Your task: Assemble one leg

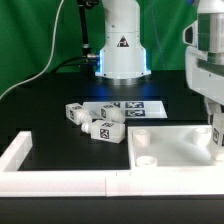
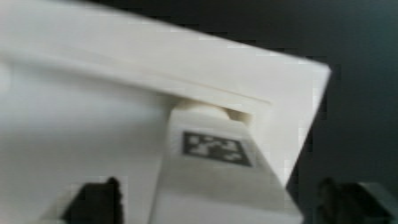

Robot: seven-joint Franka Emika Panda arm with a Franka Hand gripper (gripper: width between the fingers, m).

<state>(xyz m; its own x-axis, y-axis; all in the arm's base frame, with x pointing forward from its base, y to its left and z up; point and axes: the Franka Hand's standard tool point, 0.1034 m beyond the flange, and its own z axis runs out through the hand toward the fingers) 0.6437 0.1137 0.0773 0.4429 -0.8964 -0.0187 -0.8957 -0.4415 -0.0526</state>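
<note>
In the wrist view a white leg (image 2: 217, 150) with a square black-and-white tag stands at the corner of the large white panel (image 2: 89, 110), its far end at the panel's raised rim. My gripper (image 2: 222, 192) straddles this leg. The dark fingertips (image 2: 98, 200) stand apart from its sides, with a gap showing on one side, so the gripper is open. In the exterior view the gripper (image 1: 214, 132) hangs over the panel's (image 1: 170, 145) corner at the exterior view's right edge. Three more legs (image 1: 100, 125) lie loose on the black table.
The marker board (image 1: 143, 107) lies behind the loose legs, in front of the robot base (image 1: 122, 50). A white L-shaped wall (image 1: 50, 182) runs along the front and the exterior view's left of the table.
</note>
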